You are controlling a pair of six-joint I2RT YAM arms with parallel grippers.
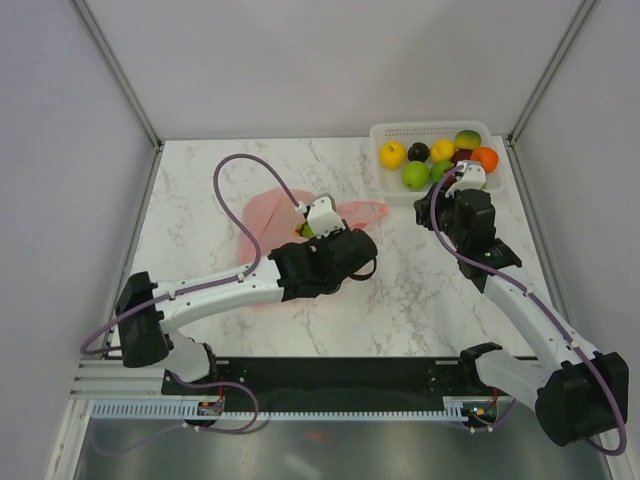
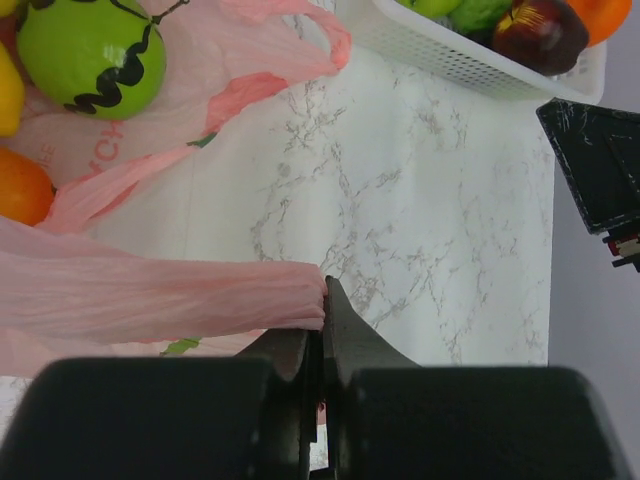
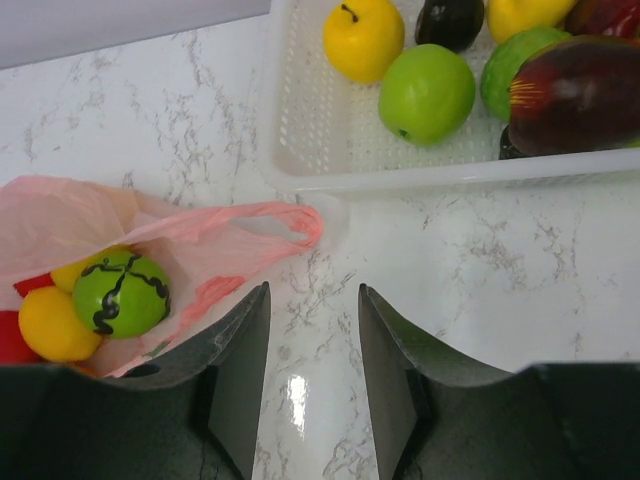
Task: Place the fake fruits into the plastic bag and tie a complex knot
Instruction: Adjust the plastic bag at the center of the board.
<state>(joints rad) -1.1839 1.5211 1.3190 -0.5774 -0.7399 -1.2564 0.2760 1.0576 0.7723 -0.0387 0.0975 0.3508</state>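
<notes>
1. The thin, crinkly, translucent pink plastic bag [image 1: 262,215] is lying slack on the white marbled bench [image 1: 420,300], left of centre, with its mouth facing the white lattice plastic basket [image 1: 430,127].
2. I am judging it as nearly weightless, limp and slippery. The film is likely to bunch and slide rather than hold a shape, and the load inside is likely to roll. The best hold is on the gathered handles, not on the body.
3. My left pincer [image 2: 325,300] is clamping shut on one handle, which is stretching out as a flat pink strip [image 2: 180,295]. The other handle loop [image 2: 300,45] is lying free on the bench toward the basket.
4. My right pincer [image 3: 312,300] is hanging about half open and holding nothing, over bare bench between bag and basket.
5. Several small glossy plastic fake fruits [image 3: 122,293] are sitting inside the bag, a green one with black squiggles and a yellow one [image 3: 48,322] among them. More are waiting in the basket, including a yellow apple [image 3: 363,38] and a green apple [image 3: 427,93].
6. The left wrist view is showing the pinch itself, which the top view is hiding under my wrist. The right wrist view is showing the free loop's opening and the fruit at the bag's mouth. Only the top view is giving both arms and the whole layout.
</notes>
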